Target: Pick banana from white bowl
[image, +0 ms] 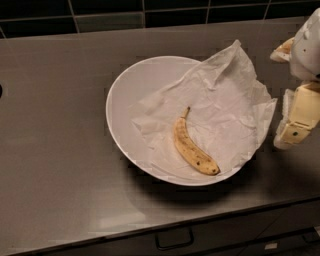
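Grey metal counter (50, 150), dark tiles (100, 10) along the back, drawer handle (174, 240) down at the front. Hard-to-see stuff first: gripper (302, 100) over at the right edge, cream and white, chopped off by the frame, just beside the white bowl (114, 100) on its right and well clear of the banana (192, 147). It's fully open. Can't see much of the bowl's right half either, buried under a crumpled white paper sheet (225, 90) that spills over the rim toward the gripper. Only the left and near rim showing bare. Banana lying on that paper inside the bowl, a bit toward the near side, touching nothing but paper. Long axis running diagonally: short stem pointing up toward the back wall, dark tip aimed down-right at the near rim. Curved, with the outer bulge facing left-front. Yellow, peppered with brown speckles, small next to the bowl. Flat on its side and fully in view.
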{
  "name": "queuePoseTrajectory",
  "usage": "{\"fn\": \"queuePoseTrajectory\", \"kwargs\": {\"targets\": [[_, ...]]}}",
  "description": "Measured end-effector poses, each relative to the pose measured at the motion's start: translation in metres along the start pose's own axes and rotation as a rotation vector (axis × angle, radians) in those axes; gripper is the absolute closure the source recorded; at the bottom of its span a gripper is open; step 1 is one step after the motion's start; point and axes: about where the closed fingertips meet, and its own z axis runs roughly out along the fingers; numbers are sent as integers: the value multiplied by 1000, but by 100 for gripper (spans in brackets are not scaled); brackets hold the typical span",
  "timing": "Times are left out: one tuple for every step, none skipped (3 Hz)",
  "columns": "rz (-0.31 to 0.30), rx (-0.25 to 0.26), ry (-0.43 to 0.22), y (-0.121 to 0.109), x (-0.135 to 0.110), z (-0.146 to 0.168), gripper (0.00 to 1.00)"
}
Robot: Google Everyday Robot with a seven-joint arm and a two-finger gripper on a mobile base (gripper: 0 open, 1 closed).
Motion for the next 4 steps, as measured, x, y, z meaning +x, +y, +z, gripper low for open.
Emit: {"fn": "queuePoseTrajectory", "kwargs": {"targets": [[-1,2,0,0,-1,-1,0],[-44,28,-16,1,-28,-16,0],[-65,66,-51,20,-88,-21,8],[-56,71,-53,21,-89,-23,0]]}}
